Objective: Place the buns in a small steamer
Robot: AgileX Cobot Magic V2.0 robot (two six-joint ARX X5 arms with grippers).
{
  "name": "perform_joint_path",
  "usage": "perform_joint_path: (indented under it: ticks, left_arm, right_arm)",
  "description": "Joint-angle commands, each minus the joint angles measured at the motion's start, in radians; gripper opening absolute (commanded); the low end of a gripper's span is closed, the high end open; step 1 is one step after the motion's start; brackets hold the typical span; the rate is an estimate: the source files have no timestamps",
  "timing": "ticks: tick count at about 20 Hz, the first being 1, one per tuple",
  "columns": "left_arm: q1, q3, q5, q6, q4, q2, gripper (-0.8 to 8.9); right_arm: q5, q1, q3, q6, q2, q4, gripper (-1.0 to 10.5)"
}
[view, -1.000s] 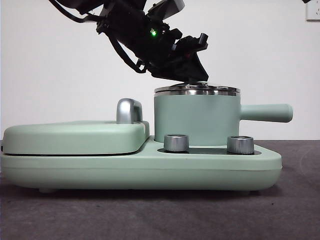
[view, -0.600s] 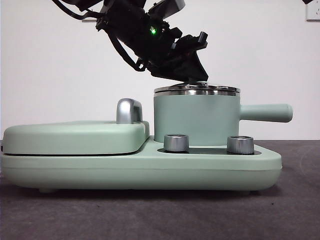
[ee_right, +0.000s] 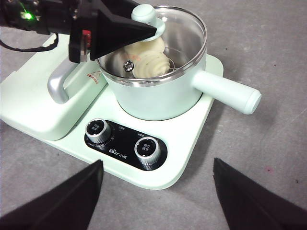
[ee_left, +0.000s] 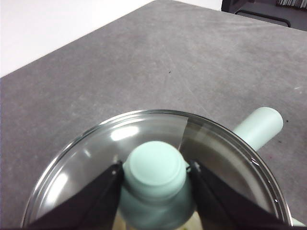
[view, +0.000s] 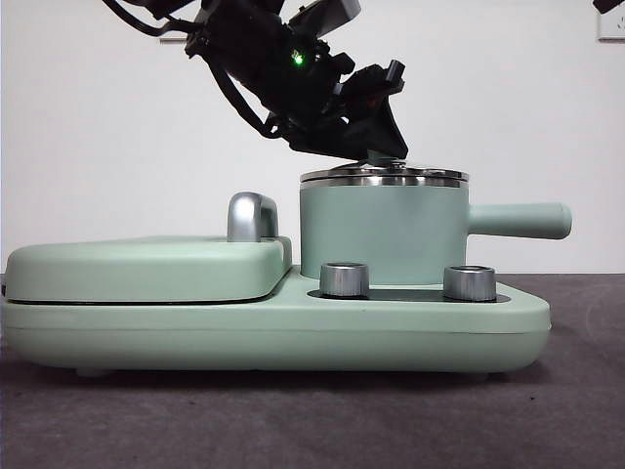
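The small steamer (view: 386,234) stands on the right half of a mint green cooker base, its long handle (view: 518,220) pointing right. Its glass lid (view: 384,176) sits on the steel rim. My left gripper (view: 383,149) comes down from the upper left and is opening around the lid's green knob (ee_left: 156,172). In the right wrist view the ridged bun (ee_right: 151,63) lies inside the steamer (ee_right: 163,96) under the glass. A second pale shape behind it is mostly hidden by the left jaw. My right gripper (ee_right: 158,196) is open, above the table in front of the cooker.
The cooker base (view: 293,332) carries a flat grill lid (view: 146,266) with a chrome handle (view: 252,217) on its left half. Two steel dials (view: 344,278) (view: 470,282) sit in front of the steamer. Grey table surface (ee_right: 268,143) surrounds the cooker.
The left arm has shifted very slightly. The lid stays on the steamer's rim with the gripper opening around its knob.
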Motion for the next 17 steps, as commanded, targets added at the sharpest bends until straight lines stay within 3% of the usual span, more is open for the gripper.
perform_joint_path:
  ticks: [1, 9, 17]
  left_arm:
    - [-0.006, 0.002, -0.002, -0.048, -0.053, -0.012, 2.59]
    - [0.009, 0.002, -0.002, -0.071, -0.313, -0.197, 2.58]
    - [0.042, 0.002, -0.002, -0.234, -0.719, -0.391, 2.58]
  right_arm:
    - [0.002, 0.006, 0.006, 0.003, 0.004, 0.007, 3.5]
    - [0.002, 0.006, 0.006, -0.009, 0.004, 0.007, 3.5]
    - [-0.012, 0.006, 0.006, -0.009, 0.024, 0.031, 3.6]
